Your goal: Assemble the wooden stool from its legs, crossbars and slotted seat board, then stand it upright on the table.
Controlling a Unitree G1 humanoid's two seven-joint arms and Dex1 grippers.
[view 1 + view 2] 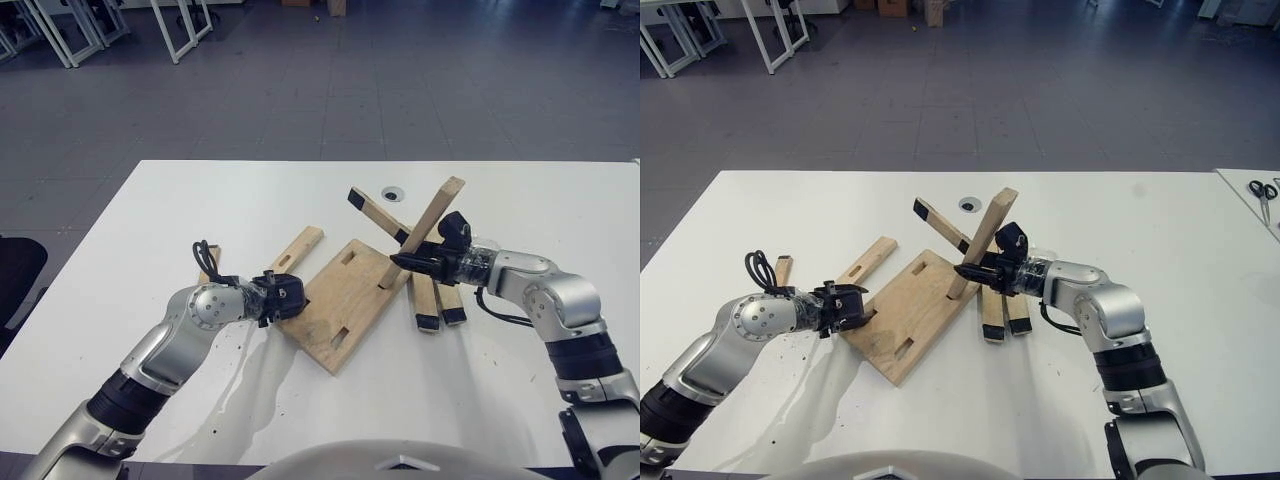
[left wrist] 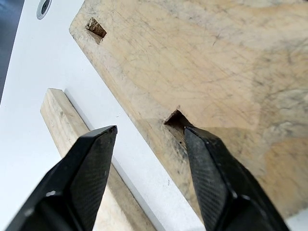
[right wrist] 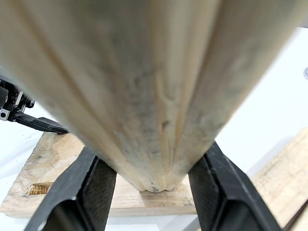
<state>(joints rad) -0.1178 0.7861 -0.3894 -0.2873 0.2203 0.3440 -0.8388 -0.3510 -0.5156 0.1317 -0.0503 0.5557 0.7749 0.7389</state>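
So, head view: the seat board (image 1: 345, 300) lies flat and skewed on the white table (image 1: 200, 200), with one of my arms at each side of it.
Left gripper (image 1: 288, 296): it's at the board's left edge, fingers apart, nothing clamped.
Left wrist close-up: one finger (image 2: 211, 178) is over the board right beside an edge slot (image 2: 176, 120). The other is over a loose crossbar (image 1: 300, 248) lying just beside the board. The board's edge runs through the gap, and I cannot tell whether either finger touches wood.
Right gripper (image 1: 402, 262): it's opening around a leg (image 1: 432, 220) that leans tilted, lower end down at a slot on the board's right side.
Right wrist close-up: both pads are loosening from the flanks of that leg, with the board below it.
Behind the leaning leg: a black-tipped leg (image 1: 378, 213) crosses it at an angle.
Under my right gripper: two more legs (image 1: 424, 300) lie side by side on the table, just beside the board.
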